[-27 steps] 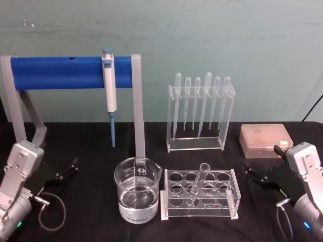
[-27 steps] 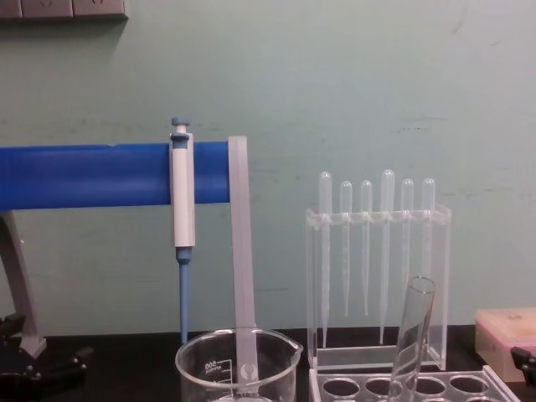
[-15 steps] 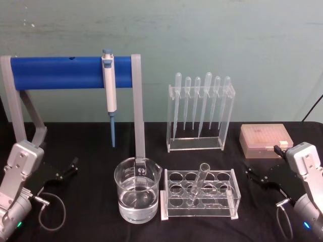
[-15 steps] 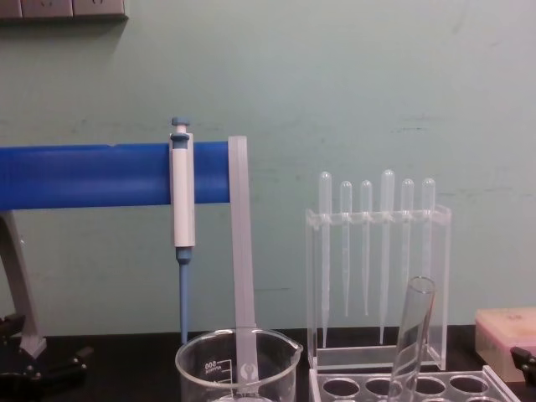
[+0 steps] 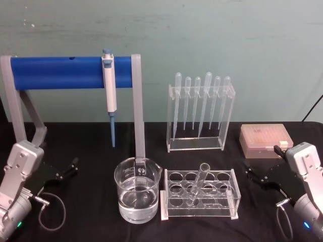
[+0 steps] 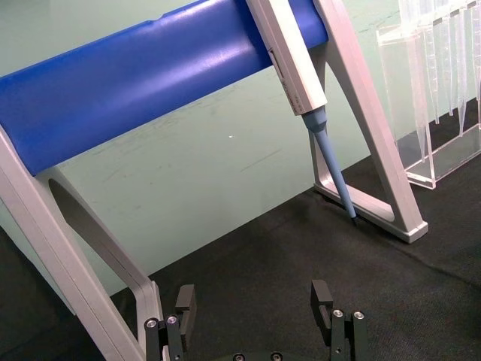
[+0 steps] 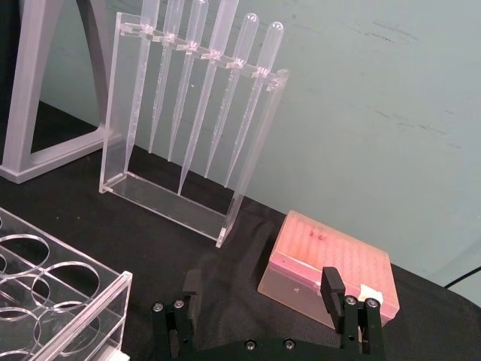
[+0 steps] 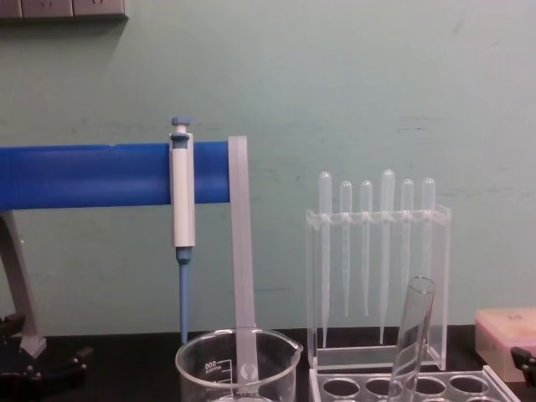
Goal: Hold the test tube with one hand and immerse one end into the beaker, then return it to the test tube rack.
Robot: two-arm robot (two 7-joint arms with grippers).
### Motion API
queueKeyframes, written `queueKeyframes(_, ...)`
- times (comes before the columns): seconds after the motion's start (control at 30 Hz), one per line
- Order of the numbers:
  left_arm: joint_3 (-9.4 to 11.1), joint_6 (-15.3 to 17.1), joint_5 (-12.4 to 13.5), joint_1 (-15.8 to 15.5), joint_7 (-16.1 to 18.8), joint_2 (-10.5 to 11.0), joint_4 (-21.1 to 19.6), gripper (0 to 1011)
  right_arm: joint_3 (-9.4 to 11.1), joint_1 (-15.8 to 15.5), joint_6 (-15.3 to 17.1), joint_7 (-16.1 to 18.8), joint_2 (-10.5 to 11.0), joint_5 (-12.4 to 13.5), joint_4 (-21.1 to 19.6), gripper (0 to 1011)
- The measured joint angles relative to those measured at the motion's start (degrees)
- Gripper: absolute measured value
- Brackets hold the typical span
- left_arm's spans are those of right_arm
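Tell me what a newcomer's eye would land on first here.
First comes the big blue bar at back left, with a blue-and-white pipettor hanging from it. Next, at front centre, are the beaker holding clear liquid and, beside it, the test tube leaning in its clear rack. The left claw and right claw sit open near the table's outer edges, holding nothing.

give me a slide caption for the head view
Test tube leaning in its rack beside the part-filled beaker; left gripper and right gripper open at the sides
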Motion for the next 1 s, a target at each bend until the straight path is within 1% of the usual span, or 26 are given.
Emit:
queueKeyframes(0.43, 0.00, 0.00, 0.00, 0.00, 0.00, 0.00, 0.00, 1000, 0.21, -0.13, -0.14, 0.10, 0.10, -0.08, -0.24, 1002)
queueKeyframes(0.53, 0.00, 0.00, 0.00, 0.00, 0.00, 0.00, 0.00, 1000, 1.00, -0.58, -1.46, 0.46, 0.58, -0.14, -1.08, 1002)
queueKeyframes(0.57, 0.00, 0.00, 0.00, 0.00, 0.00, 0.00, 0.00, 1000, 1.57, -0.99, -2.44, 0.83, 0.88, -0.16, -1.69, 1002)
queueKeyframes(0.7, 0.00, 0.00, 0.00, 0.00, 0.00, 0.00, 0.00, 1000, 2.94, -2.07, -4.26, 1.76, 1.51, 0.08, -3.43, 1002)
queueKeyframes(0.83, 0.00, 0.00, 0.00, 0.00, 0.00, 0.00, 0.00, 1000, 4.22, -3.38, -6.18, 3.52, 2.42, 1.18, -5.38, 1002)
queueKeyframes(0.93, 0.00, 0.00, 0.00, 0.00, 0.00, 0.00, 0.00, 1000, 5.12, -4.67, -7.65, 5.69, 3.60, 2.20, -7.10, 1002)
queueKeyframes(1.0, 0.00, 0.00, 0.00, 0.00, 0.00, 0.00, 0.00, 1000, 5.79, -5.94, -8.83, 7.65, 4.62, 3.47, -8.38, 1002)
